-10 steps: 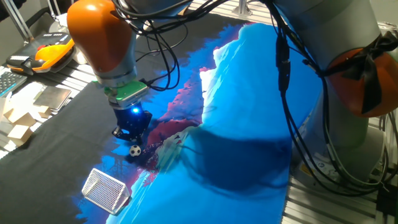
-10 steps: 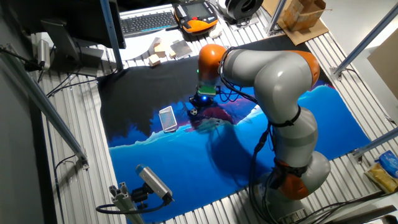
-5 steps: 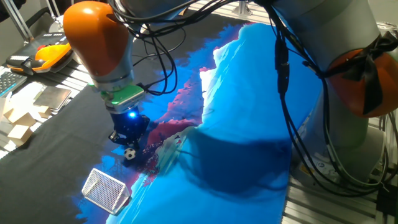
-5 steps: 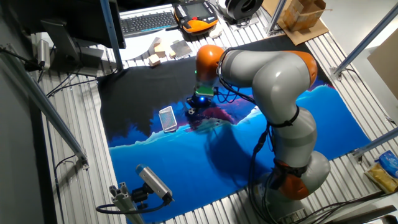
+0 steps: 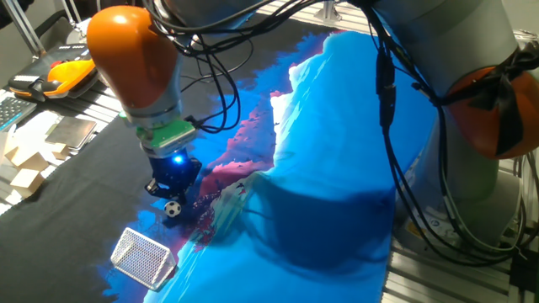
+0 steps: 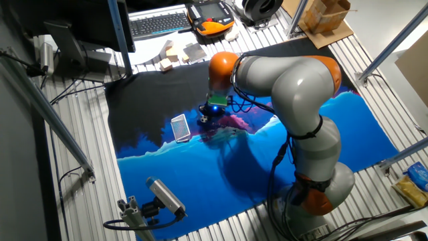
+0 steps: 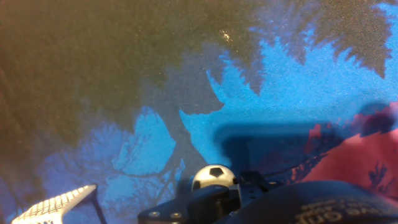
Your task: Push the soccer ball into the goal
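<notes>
The soccer ball (image 5: 172, 209) is a tiny white ball with black patches on the dark printed cloth. It lies just in front of my gripper (image 5: 168, 192), touching or nearly touching the fingertips. In the hand view the ball (image 7: 212, 177) sits right above the dark finger parts at the bottom edge. The goal (image 5: 143, 257) is a white wire-mesh wedge lying below and left of the ball, a short gap away; its corner shows in the hand view (image 7: 56, 205). In the other fixed view the goal (image 6: 179, 127) lies left of the gripper (image 6: 204, 119). The jaws are shut.
A blue, black and red printed cloth (image 5: 337, 151) covers the table. Wooden blocks (image 5: 24, 164), a keyboard (image 6: 159, 23) and an orange pendant (image 5: 69, 71) lie beyond the cloth's far edge. My arm's cables (image 5: 219, 76) hang over the cloth. A camera mount (image 6: 160, 194) stands by the near edge.
My gripper has moved slightly left toward the goal, and the ball has moved with it, a little closer to the goal.
</notes>
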{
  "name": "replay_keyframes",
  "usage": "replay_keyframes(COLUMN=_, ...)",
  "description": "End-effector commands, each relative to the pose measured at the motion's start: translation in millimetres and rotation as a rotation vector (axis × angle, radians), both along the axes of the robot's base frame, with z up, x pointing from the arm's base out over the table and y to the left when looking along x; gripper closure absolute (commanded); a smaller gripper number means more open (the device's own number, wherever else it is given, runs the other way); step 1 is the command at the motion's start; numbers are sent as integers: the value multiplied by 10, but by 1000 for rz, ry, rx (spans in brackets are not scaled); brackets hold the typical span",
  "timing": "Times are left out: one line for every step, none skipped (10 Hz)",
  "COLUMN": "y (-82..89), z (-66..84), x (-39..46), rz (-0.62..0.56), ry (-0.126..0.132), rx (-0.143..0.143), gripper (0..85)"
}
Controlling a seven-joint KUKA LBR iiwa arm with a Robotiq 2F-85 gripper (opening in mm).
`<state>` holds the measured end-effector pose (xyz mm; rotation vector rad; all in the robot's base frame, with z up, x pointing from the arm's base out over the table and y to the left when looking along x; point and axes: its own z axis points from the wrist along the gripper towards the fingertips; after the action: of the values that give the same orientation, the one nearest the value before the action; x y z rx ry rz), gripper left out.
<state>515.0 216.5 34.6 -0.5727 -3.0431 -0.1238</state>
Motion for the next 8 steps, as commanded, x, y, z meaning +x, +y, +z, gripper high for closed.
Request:
replay_keyframes(y=-2, z=1, x=2, rz=-4, ry=-16, rx=-6, gripper=850)
replay_keyframes(y=2, z=2, x=4, rz=-10, ry=-25, rx=-11, gripper=850)
replay_keyframes(y=-4, z=8, x=5, rz=-14, ry=-39, rx=-21, gripper=850)
replay_keyframes(y=-21, z=20, x=9, rz=-22, ry=-62, rx=-29, gripper=850)
replay_keyframes(y=-40, z=35, x=15, rz=-27, ry=-66, rx=-27, gripper=850)
replay_keyframes(y=-46, z=45, x=23, rz=-34, ry=-68, rx=-22, gripper=850)
replay_keyframes(y=-36, z=41, x=31, rz=-44, ry=-71, rx=-22, gripper=850)
replay_keyframes(y=-30, z=33, x=44, rz=-48, ry=-71, rx=-22, gripper=850)
